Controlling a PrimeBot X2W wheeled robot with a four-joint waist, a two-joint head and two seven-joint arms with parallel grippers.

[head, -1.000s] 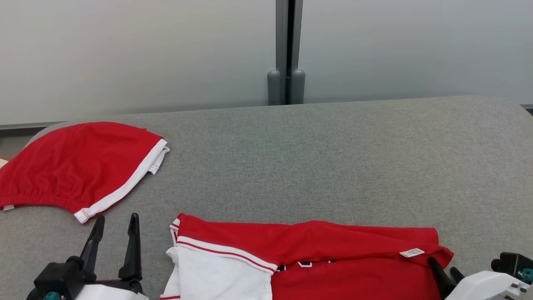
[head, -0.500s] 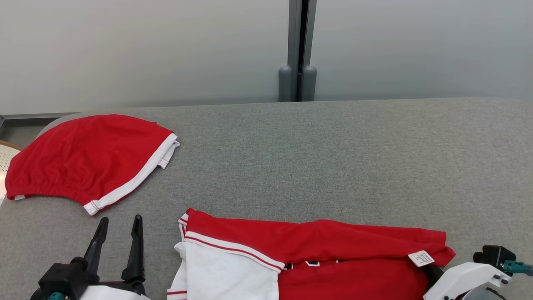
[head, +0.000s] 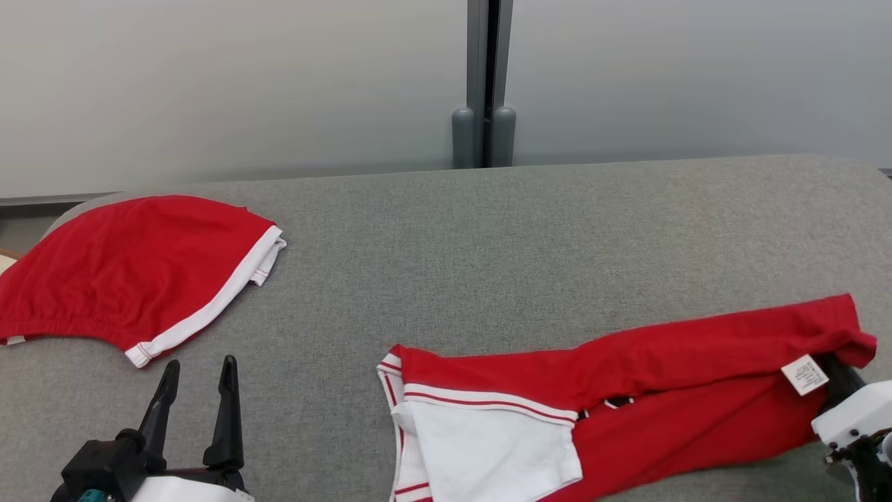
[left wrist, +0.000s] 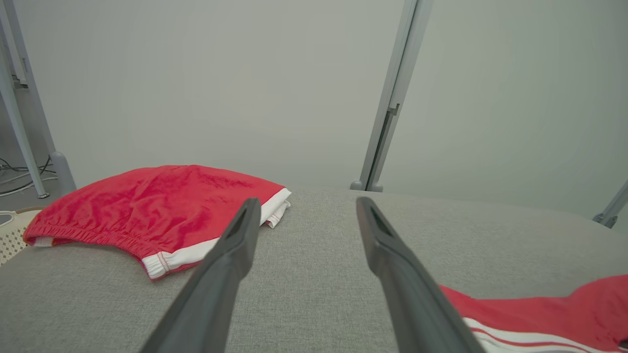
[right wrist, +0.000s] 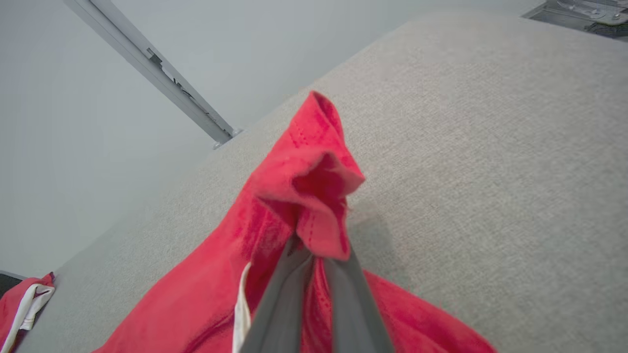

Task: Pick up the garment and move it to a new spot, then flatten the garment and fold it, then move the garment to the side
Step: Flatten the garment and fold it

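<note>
Gripping the garment's red corner in the closed right end effector, beside a white tag. Trailing from there toward the left end effector across the grey tabletop. Spread open and empty on the left, with a second red piece ahead of its fingertips.

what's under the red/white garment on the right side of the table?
Grey fabric tabletop runs up to the garment edges. Its right corner is raised, pinched in the shut right gripper; fingertips hidden in the fold. Anything beneath the flat part is covered.
</note>
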